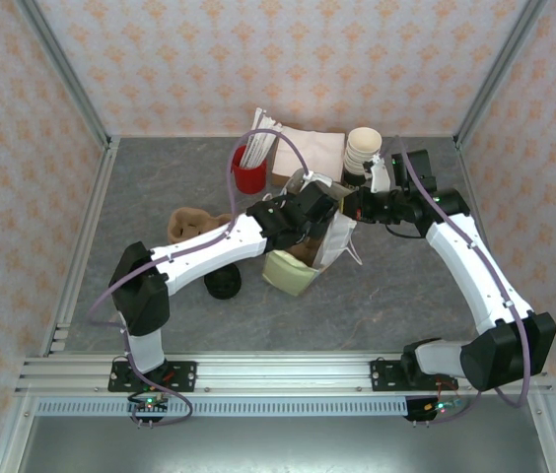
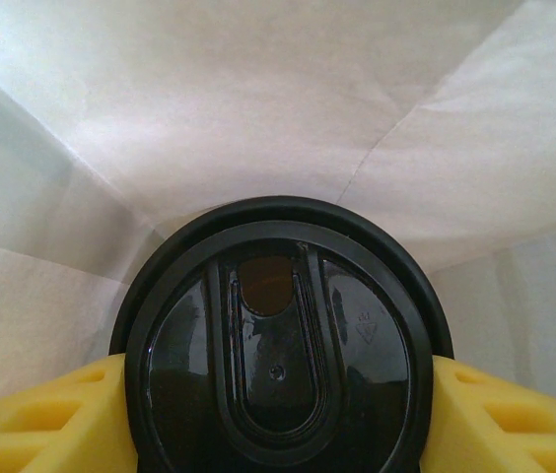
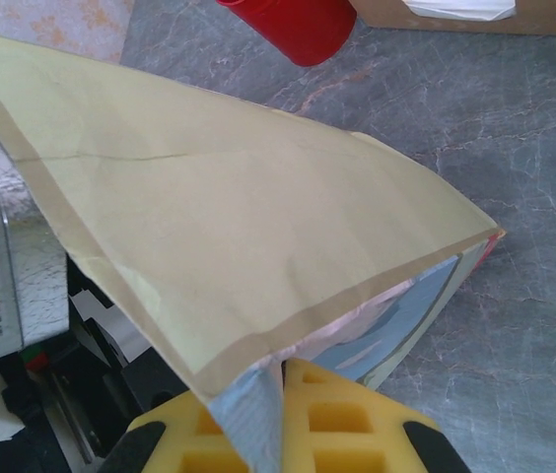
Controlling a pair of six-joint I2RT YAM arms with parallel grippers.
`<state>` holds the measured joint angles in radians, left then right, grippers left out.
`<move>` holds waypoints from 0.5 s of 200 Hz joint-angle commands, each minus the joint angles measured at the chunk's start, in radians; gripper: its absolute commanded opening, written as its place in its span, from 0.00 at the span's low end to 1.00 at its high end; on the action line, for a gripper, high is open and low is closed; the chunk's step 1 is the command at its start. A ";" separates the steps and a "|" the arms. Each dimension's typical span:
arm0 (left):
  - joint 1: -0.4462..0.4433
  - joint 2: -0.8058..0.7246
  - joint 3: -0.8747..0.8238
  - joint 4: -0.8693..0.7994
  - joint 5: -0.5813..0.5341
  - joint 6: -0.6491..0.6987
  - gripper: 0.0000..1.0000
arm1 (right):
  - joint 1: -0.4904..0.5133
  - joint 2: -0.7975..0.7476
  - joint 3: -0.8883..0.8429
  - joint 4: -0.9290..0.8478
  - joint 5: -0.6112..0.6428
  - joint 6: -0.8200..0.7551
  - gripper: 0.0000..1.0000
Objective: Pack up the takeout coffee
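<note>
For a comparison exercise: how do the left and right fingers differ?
The left fingers stand apart around a black-lidded coffee cup; the right fingers pinch shut on the edge of a bag. The left fingers are inside the bag, the right fingers outside. Both are yellow.

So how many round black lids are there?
2: the takeout coffee's lid, gripped by the left gripper, and a black disc on the table beside the left arm. More may be hidden.

The takeout coffee (image 2: 276, 365) had a glossy black plastic lid. The paper bag (image 3: 229, 227) looked matt and creased. The red cup (image 3: 293, 25) was smooth, the grey surface (image 3: 515, 128) matt and marbled.
</note>
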<state>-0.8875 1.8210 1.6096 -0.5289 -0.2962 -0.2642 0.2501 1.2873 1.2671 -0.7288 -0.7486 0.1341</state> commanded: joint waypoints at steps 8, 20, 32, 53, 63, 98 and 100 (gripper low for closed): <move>0.020 0.012 0.025 -0.044 -0.025 -0.011 0.64 | -0.003 0.001 0.044 0.045 0.028 0.008 0.00; 0.021 0.011 0.026 -0.049 -0.022 -0.010 0.64 | -0.003 0.004 0.050 0.048 0.040 0.014 0.00; 0.022 0.009 0.027 -0.052 -0.012 -0.008 0.64 | -0.003 0.005 0.054 0.054 0.044 0.016 0.00; 0.022 0.008 0.028 -0.062 -0.002 -0.010 0.64 | -0.002 0.001 0.053 0.059 0.056 0.015 0.00; 0.021 0.008 0.028 -0.065 -0.003 -0.010 0.64 | -0.002 -0.002 0.050 0.061 0.058 0.014 0.00; 0.024 0.028 0.047 -0.074 -0.013 -0.003 0.64 | -0.001 -0.015 0.038 0.065 0.056 0.009 0.00; 0.023 0.031 0.049 -0.075 -0.013 -0.001 0.64 | -0.001 -0.016 0.037 0.065 0.054 0.009 0.00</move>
<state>-0.8761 1.8240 1.6184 -0.5442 -0.2886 -0.2638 0.2501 1.2968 1.2770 -0.7124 -0.7059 0.1455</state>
